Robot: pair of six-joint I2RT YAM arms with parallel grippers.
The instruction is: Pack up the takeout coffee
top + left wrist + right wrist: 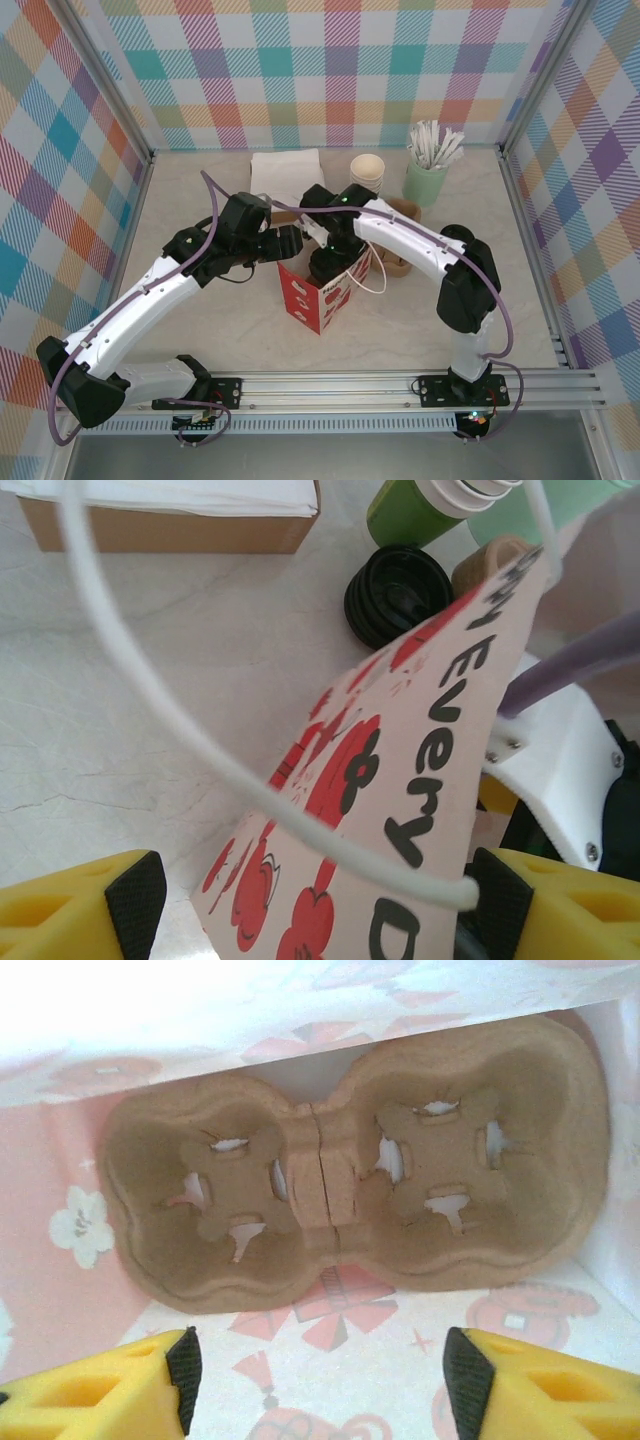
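Here, toward the left of the table [190,190], the left gripper [290,243] sits at the rim of a red-and-white paper bag [315,300] that stands near the middle of the table. Its fingers are spread wide. The bag's printed wall runs between them and reaches the right-hand pad [500,900] but is not pinched, and the white cord handle [180,730] loops across in front.

The right gripper [315,1380] reaches down into the bag from above, its fingers released and parted, grasping nothing. Below it a brown two-cup carrier [320,1180] lies flat on the bag's floor.

By the back edge a box of white napkins [287,170] lies left of centre. To its right a stack of round black lids rests on the table just beside a stack of green cups [405,515]. Further right, near the back right corner, a mint holder [425,183] carries white sticks [435,145]. Another brown carrier [395,262] lies just right of the bag.
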